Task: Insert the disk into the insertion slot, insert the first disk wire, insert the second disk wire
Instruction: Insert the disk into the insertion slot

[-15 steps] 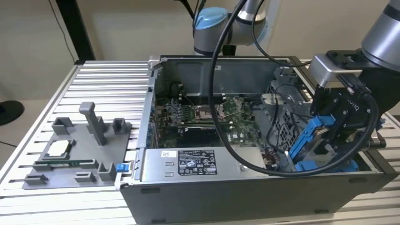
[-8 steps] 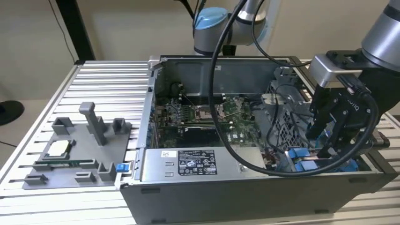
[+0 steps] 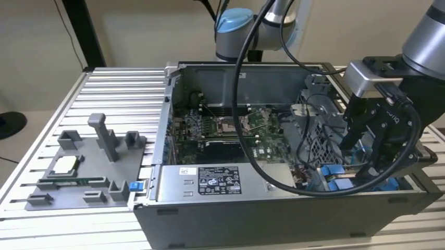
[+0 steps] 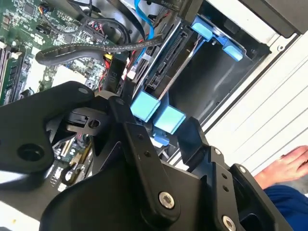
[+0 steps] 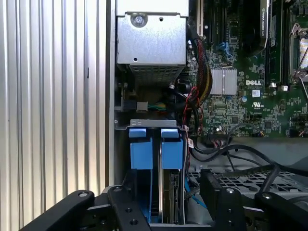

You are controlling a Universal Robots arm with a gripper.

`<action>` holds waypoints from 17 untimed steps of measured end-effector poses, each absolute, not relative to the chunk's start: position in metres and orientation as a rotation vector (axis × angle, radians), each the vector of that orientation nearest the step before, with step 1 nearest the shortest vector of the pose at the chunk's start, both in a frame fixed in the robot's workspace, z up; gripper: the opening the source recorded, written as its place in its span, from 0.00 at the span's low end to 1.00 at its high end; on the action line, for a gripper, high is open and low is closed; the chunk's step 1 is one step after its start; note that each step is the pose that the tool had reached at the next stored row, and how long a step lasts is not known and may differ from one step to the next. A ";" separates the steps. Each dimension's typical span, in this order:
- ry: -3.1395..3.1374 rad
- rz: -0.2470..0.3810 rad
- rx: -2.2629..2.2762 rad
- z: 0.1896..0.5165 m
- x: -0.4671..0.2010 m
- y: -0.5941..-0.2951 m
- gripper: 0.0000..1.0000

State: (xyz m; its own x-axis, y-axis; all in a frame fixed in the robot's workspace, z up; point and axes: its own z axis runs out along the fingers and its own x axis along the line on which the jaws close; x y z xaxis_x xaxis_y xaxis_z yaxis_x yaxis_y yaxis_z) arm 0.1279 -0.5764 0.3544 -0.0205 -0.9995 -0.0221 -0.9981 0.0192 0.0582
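Disk in its blue carrier stands edge-on in the drive bay slot, with the carrier's 2 blue tabs facing the pincer in both wrist views. Pincer fingers are apart, 1 on each side of the tabs and clamped on nothing; in the exterior view the pincer hangs over the bay at the exterior view's right end of the open computer case on the slatted bench. A person's hand lies over the bench slats near the case
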 end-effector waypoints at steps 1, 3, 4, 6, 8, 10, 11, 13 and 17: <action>-2.225 -0.089 2.181 0.355 0.128 -0.576 1.00; -2.225 -0.089 2.181 0.360 0.128 -0.576 1.00; -2.225 -0.089 2.181 0.364 0.128 -0.576 1.00; -2.225 -0.090 2.181 0.373 0.128 -0.576 1.00; -2.225 -0.090 2.181 0.382 0.128 -0.576 1.00; -2.225 -0.089 2.181 0.392 0.128 -0.576 1.00; -2.224 -0.090 2.181 0.396 0.128 -0.576 1.00; -2.224 -0.090 2.180 0.404 0.128 -0.576 1.00; -2.225 -0.079 2.190 0.403 0.128 -0.573 1.00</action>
